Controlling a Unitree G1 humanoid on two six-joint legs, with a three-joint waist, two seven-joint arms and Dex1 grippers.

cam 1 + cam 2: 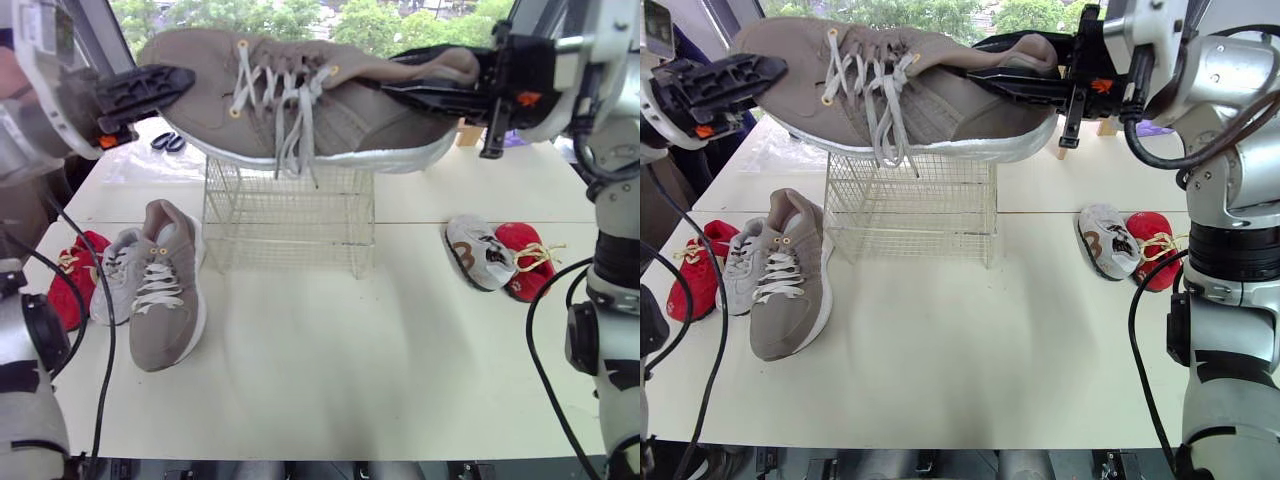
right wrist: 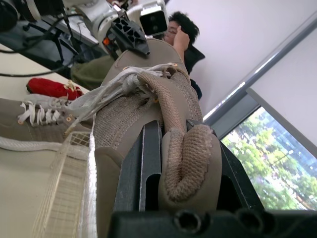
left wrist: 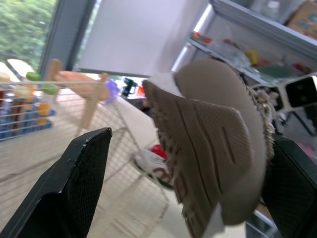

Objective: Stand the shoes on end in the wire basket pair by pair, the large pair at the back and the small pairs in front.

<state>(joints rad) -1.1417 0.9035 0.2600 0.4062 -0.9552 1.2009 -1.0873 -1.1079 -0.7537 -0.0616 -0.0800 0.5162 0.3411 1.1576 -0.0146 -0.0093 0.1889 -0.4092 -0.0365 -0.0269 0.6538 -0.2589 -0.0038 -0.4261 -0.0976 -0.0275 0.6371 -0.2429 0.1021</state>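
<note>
On the near counter the second large shoe lies on its sole, touching a small grey shoe, with a red shoe beside that; a small grey and red pair lies to the right; further back stands the wire basket; above it hangs the large tan shoe, level, the right claw clamped on its heel collar and the left claw spread wide around the toe; best to tip it on end, lower it along the basket's back wall, and let go once it leans steady.
</note>
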